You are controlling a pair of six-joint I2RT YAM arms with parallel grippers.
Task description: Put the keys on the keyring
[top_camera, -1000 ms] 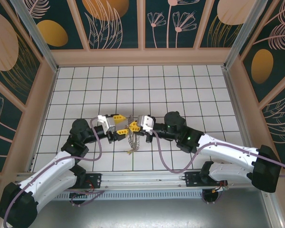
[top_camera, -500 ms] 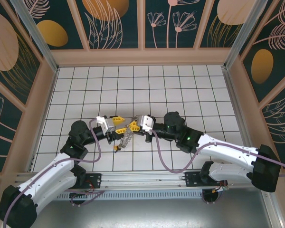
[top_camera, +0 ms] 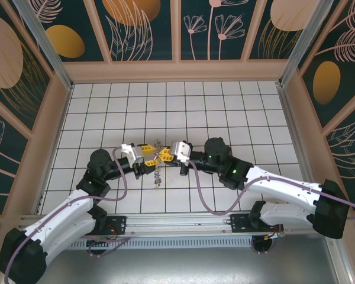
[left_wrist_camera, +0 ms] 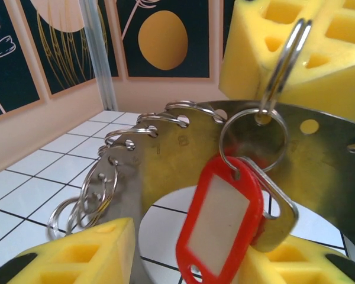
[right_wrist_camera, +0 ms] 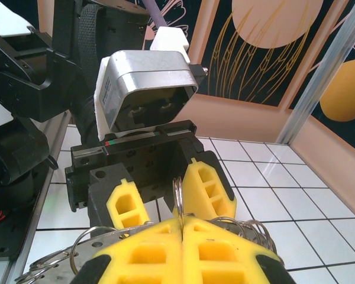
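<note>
Back toward upright comes the keyring (top_camera: 158,168) after its swing out to 7 o'clock half a second ago, and the left gripper (top_camera: 151,155) has shifted a touch toward 3 o'clock. From above, the plate stands edge-on over the tiled floor (top_camera: 225,106), left gripper at its 9 o'clock, right gripper (top_camera: 165,155) at its 3 o'clock. On the right wrist camera the yellow fingers (right_wrist_camera: 225,254) are clenched tight on a split ring (right_wrist_camera: 177,195). The left wrist view has that ring running down to a rim hole at 1 o'clock on the plate, where a round loop (left_wrist_camera: 251,142) carries the key (left_wrist_camera: 278,207) and its red tag (left_wrist_camera: 219,222), both lying against the plate's face. Left fingers (left_wrist_camera: 89,257) stand apart at the plate's lower arc; whether they press on it I cannot tell. Small rings (left_wrist_camera: 94,195) fringe the rim at 9 o'clock.
</note>
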